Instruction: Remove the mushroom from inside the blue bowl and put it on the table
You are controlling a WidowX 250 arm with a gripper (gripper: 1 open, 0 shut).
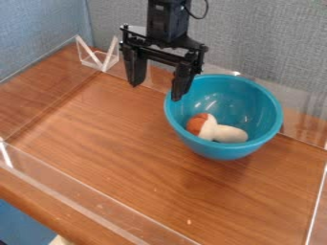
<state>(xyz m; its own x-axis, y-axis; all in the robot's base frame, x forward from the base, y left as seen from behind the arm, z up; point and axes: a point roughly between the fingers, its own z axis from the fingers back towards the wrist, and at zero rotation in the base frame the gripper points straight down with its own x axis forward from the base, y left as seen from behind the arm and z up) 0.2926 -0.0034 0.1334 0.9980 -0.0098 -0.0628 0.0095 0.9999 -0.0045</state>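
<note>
Nearest the lens, bare desk (141,187) fills the foreground. Behind it sits the blue bowl (239,101), right of frame centre. I observe the mushroom (206,124) inside, orange-red cap beside white stem. My black claw (156,96) is spread wide, fingers pointing down, just left of the bowl's rim in view.

Glossy turquoise plastic bowl (250,98) on a shiny reddish-brown wood-grain table (109,158).

Blue bowl (183,132) — mushroom (200,122) orange-red, cream — brown table (121,158).
</note>
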